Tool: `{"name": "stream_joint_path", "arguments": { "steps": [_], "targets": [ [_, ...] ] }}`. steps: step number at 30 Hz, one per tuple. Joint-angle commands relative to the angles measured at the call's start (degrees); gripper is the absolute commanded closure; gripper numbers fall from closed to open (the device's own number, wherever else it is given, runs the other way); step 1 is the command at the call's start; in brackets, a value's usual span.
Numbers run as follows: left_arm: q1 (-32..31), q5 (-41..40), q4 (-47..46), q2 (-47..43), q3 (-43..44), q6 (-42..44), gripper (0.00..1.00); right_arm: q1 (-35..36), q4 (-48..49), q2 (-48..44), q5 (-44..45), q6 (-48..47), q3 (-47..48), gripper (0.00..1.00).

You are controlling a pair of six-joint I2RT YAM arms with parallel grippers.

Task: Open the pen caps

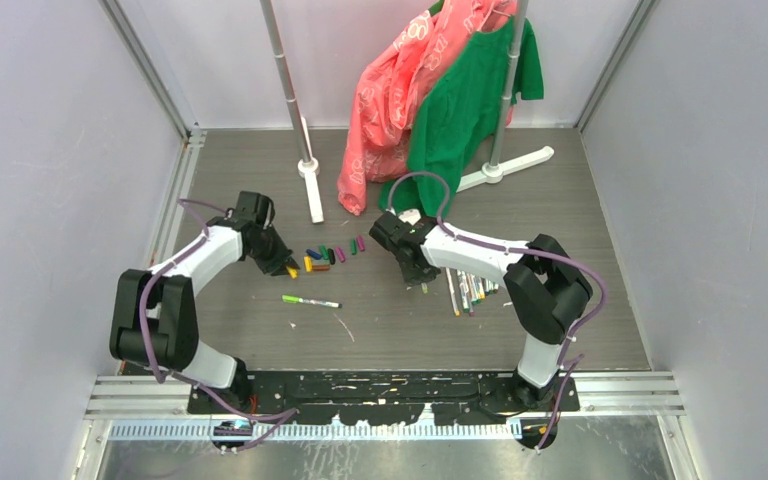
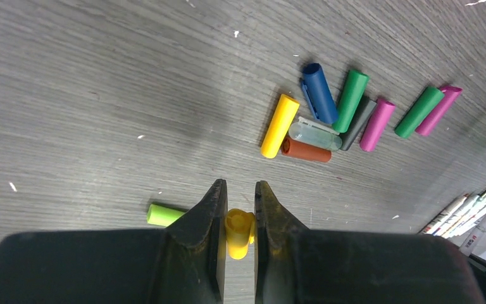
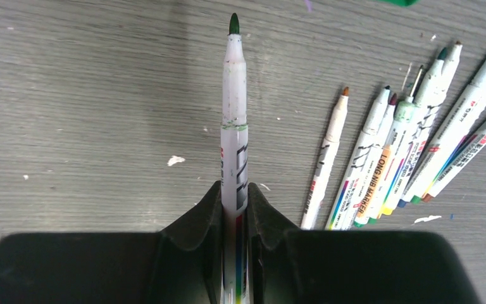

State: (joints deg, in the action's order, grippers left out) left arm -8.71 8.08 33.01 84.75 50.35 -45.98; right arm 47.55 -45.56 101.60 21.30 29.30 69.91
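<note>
Pen caps [image 2: 358, 117]: loose row of stubby plastic ones lying flat on the grey wood-grain table [image 1: 390, 330]. Colours are yellow, blue, green, clear, red-brown, grey, magenta, green, magenta. Most touch a neighbour; the clear one lies between the yellow and the grey.

Left gripper [image 2: 240, 190]: fingers nearly together, pinching a short yellow plastic cap [image 2: 239, 233] across its sides. In the top view it sits just left of the cap row. A lime-green stub [image 2: 164, 214] lies beside its finger, on the side away from the row. It is partly hidden, so I can't tell if it's a cap or a pen end.

Right gripper [image 3: 234, 193]: clamped on a white-barrelled marker pen [image 3: 234, 95]. Cap is off, dark green nib exposed, barrel sticking straight out past the fingertips. It sits right of the cap row.

Bundle of uncapped white marker pens [image 3: 380, 164]: flat on the table, further right of the cap row, beyond the right gripper. Barrels are touching and nibs point the same way.

One thin white pen with a green end [image 1: 310, 300] lies alone on the near side of the cap row, apart from it.

Behind the cap row: a white rack foot [image 1: 312, 190], then a pink garment [image 1: 390, 90] and a green garment [image 1: 460, 110] hanging from grey poles.
</note>
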Motion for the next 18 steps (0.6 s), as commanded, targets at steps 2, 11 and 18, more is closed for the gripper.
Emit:
{"name": "stream_joint_path", "arguments": {
  "steps": [2,11,18],
  "targets": [
    [-2.15,-2.83,-0.38,2.38,3.12,1.25,0.98,-0.73,-1.47,-3.43,4.01,3.48,-1.56,0.88],
    [-3.92,-4.5,-0.34,6.0,4.25,1.18,0.85,-1.71,-0.86,-5.16,4.3,5.07,-5.41,0.86],
    [-4.56,-5.9,0.79,5.82,5.09,0.85,0.67,-2.35,-0.64,-5.87,3.51,5.16,-6.65,0.84]
  ]
}}
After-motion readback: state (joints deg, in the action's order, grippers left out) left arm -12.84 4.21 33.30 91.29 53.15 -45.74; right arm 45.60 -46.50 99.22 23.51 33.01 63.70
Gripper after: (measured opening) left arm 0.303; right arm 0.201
